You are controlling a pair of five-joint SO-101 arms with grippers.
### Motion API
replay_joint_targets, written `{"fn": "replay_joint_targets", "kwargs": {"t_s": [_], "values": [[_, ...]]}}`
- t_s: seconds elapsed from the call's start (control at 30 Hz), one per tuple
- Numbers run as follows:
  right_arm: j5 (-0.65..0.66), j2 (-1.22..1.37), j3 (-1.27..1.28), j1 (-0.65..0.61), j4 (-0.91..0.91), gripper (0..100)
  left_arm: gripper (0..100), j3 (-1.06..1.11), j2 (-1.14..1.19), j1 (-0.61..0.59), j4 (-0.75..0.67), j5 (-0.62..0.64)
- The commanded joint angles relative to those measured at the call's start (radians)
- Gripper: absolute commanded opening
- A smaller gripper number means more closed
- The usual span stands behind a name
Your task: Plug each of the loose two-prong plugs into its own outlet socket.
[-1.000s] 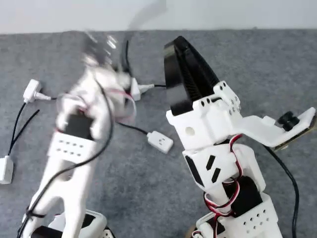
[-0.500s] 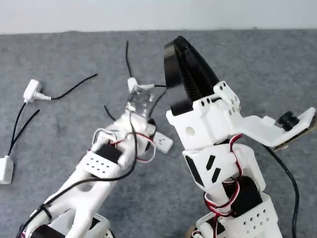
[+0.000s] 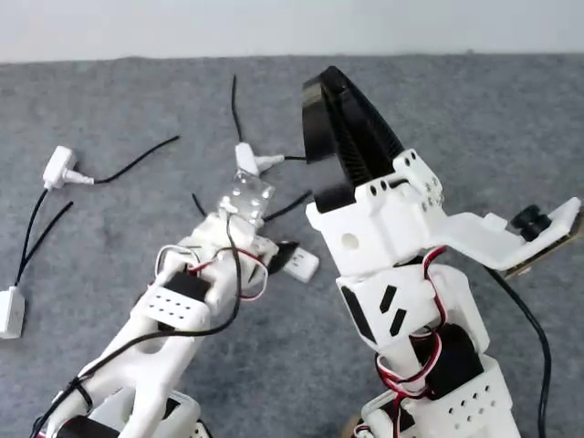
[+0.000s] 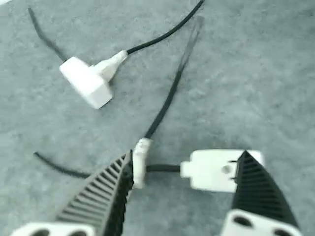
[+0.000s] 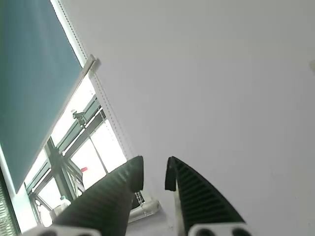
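1. High view: the left gripper (image 3: 286, 255) is low over the middle of the grey tabletop (image 3: 511, 109), right at a white outlet socket (image 3: 304, 265). From this angle I cannot tell how far its jaws are apart.
2. High view: a white two-prong plug (image 3: 245, 157), already in another outlet socket, lies just beyond the left arm's wrist, toward the far edge. Its black cord leads off toward the right arm.
3. High view: a second plug (image 3: 58, 166) lies near the left edge in the far half of the tabletop. One more outlet socket (image 3: 10, 312) sits right at the left edge, nearer the arms, with thin black cords running between the two.
4. High view: the right arm is raised over the right half of the tabletop. The right gripper (image 3: 327, 82) points up and away, and its black jaws look close together.
5. Left wrist view: the left gripper (image 4: 187, 157) has its jaws spread wide, one on each side of the outlet socket (image 4: 214, 170), and they are not closed on it. The socket's black cord runs on past a small white plug (image 4: 140, 162) just beside the other jaw, and that plug has its own cord. Another two-prong plug (image 4: 86, 85), already in a socket of its own, lies farther off on the tabletop (image 4: 266, 73).
6. Right wrist view: the right gripper (image 5: 155, 168) is aimed at a pale wall (image 5: 221, 73) and a window (image 5: 74, 162). There is a narrow gap between its jaws, and they hold nothing.
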Motion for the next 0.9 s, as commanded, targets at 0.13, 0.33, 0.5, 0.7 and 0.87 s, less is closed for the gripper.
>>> {"fn": "replay_joint_targets", "kwargs": {"t_s": [0.13,0.33,0.5,0.7,0.87], "values": [[-0.003,-0.01,-0.011,0.01,0.008,8.7,32,-0.027,-0.293,-0.342,0.17,-0.051],[0.0,0.05,-0.017,-0.03,0.008,8.7,32,-0.025,-0.582,-0.694,0.276,-0.051],[0.069,0.203,-0.083,-0.084,0.033,8.7,32,-0.024,-0.69,-0.767,0.417,-0.066],[0.135,0.432,-0.299,-0.234,0.291,8.7,32,0.038,-0.611,-0.76,0.451,0.029],[0.12,0.653,-0.456,-0.277,0.367,8.6,32,0.059,-0.559,-0.956,0.394,0.146]]}}
